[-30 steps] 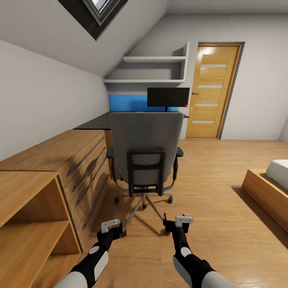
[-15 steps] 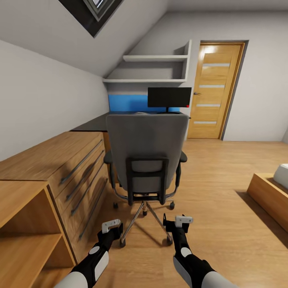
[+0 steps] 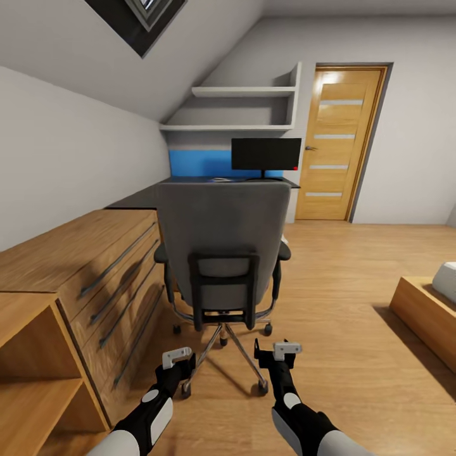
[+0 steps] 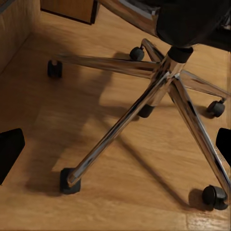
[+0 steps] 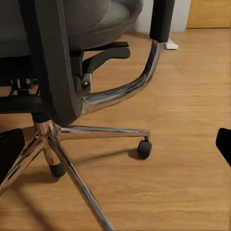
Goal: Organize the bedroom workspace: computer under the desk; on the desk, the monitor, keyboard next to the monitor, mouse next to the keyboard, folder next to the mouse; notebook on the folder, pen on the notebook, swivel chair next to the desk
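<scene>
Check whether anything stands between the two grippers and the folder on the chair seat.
Yes. The chair's tall grey backrest faces the robot and stands squarely between the left gripper, the right gripper and the seat beyond it. The seat top is hidden behind it, so the folder cannot be seen from here. Both grippers hang low, near the chrome base.

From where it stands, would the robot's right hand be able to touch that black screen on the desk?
Probably not. The right hand hangs low near the floor, and the swivel chair stands squarely between it and the screen at the far end of the desk.
</scene>
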You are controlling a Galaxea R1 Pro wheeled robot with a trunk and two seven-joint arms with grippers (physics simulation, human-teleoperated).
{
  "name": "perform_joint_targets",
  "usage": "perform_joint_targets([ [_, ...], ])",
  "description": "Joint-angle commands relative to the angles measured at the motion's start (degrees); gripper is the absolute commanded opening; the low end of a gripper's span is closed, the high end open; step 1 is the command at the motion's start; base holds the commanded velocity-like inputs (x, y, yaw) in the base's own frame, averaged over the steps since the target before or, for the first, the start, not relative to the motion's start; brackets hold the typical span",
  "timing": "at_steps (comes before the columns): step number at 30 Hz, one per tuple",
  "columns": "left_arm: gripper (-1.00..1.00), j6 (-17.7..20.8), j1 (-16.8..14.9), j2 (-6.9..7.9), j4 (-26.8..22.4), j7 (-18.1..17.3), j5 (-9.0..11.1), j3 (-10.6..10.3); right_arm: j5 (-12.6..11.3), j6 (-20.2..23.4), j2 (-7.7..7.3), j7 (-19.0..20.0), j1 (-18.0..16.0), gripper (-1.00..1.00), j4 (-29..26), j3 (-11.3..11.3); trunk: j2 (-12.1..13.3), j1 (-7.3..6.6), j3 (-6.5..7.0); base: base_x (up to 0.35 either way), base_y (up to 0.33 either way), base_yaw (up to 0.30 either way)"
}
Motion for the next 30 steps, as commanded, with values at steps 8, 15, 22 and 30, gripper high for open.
perform_joint_targets([
  [8, 1.00, -0.21, -0.04, -0.22, 0.03, -0.17, 0.04, -2.26, 0.44, -0.23, -0.01, -0.39, 0.04, 1.00, -0.01, 2.61, -0.02, -0.01, -0.06, 0.027, -0.036, 0.000],
  [15, 1.00, -0.23, -0.04, -0.19, 0.03, -0.18, 0.08, -2.62, 0.51, -0.24, -0.01, -0.33, 0.05, 1.00, -0.01, 2.82, -0.02, -0.01, -0.06, 0.166, -0.034, 0.000],
  [22, 1.00, -0.18, -0.04, -0.09, 0.04, -0.15, 0.15, -2.66, 1.06, -0.26, -0.01, -0.12, 0.06, 1.00, -0.01, 2.89, -0.02, -0.01, -0.06, 0.026, -0.004, 0.000],
  [30, 1.00, -0.14, -0.04, -0.06, 0.04, 0.04, 0.14, -2.74, 1.88, -0.53, -0.01, -0.08, 0.07, 1.00, -0.01, 2.90, -0.10, 0.15, -1.39, 0.003, 0.000, 0.000],
])
